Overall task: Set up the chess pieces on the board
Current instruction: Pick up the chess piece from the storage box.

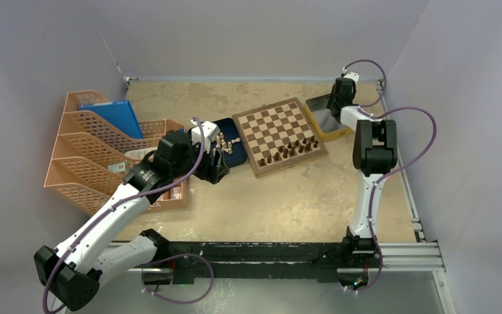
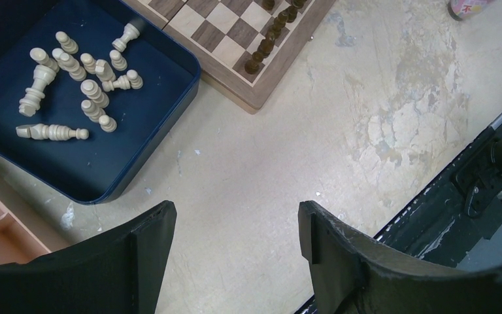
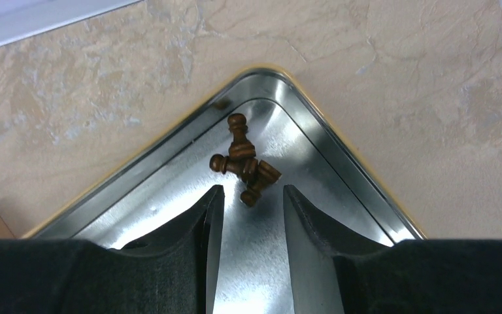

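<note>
The left arm and right arm are built of white links and black joints; purple cables are looped alongside.

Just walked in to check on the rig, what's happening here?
The right end effector hangs open over a silver tin, at a few dark pieces piled in its corner. The left end effector hovers open and empty beside a blue tray of cream pieces. More dark pieces stand in two rows on the chessboard.

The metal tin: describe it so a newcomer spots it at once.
Find the chessboard mid-table. The tin lies off its right side, beneath the right gripper. Unlike the dark blue tray on the board's left, it is shiny silver, yellow-edged, holding a few dark pieces.
</note>
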You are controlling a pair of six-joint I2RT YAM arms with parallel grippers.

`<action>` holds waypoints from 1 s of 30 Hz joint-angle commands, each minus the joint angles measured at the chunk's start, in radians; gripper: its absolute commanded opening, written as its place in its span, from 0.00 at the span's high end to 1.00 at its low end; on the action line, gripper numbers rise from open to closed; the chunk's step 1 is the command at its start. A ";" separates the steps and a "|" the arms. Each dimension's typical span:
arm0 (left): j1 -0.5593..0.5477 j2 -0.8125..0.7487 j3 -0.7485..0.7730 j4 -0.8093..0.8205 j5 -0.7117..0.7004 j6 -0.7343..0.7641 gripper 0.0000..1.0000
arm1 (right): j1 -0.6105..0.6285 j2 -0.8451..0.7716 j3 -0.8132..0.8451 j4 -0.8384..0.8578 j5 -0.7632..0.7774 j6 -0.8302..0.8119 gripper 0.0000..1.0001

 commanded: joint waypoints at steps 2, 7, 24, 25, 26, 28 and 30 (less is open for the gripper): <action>-0.001 -0.001 0.005 0.020 -0.015 0.020 0.32 | -0.003 0.034 0.062 0.031 0.010 0.033 0.59; 0.000 -0.003 0.005 0.018 -0.017 0.019 0.32 | -0.003 0.047 0.063 0.028 0.007 0.041 0.59; 0.001 -0.018 0.007 0.017 -0.009 0.014 0.32 | -0.003 0.009 0.020 0.046 0.086 0.031 0.82; -0.001 -0.020 0.007 0.018 -0.006 0.015 0.32 | -0.003 -0.008 0.010 0.043 0.083 0.036 0.84; 0.000 -0.021 0.007 0.017 -0.003 0.013 0.32 | -0.003 -0.027 -0.004 0.039 0.079 0.042 0.85; 0.000 -0.026 0.006 0.019 0.003 0.013 0.32 | -0.003 -0.067 -0.032 0.031 0.075 0.054 0.87; 0.000 -0.031 0.004 0.020 0.006 0.014 0.32 | -0.003 -0.102 -0.055 0.013 0.055 0.062 0.89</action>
